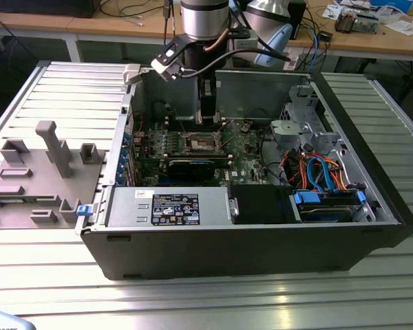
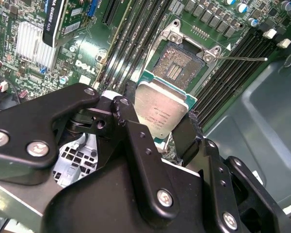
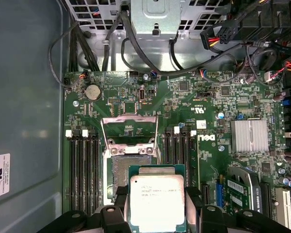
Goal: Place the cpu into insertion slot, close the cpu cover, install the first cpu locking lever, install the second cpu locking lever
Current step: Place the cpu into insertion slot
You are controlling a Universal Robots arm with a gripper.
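My gripper is shut on the cpu, a silver-topped square chip on a green carrier edge, clamped between black fingers on two opposite sides. In both wrist views the cpu hangs a little above the motherboard, partly overlapping the dark insertion slot, whose contact field lies bare. The cpu cover stands raised beyond the slot. A thin locking lever sticks out beside the socket. In the exterior view the gripper reaches down into the open computer case over the insertion slot.
Black memory slots flank the socket on both sides. A coin battery, a silver heatsink and cable bundles lie nearby. The case holds a power supply and drive cage. A grey fixture sits at the exterior view's left.
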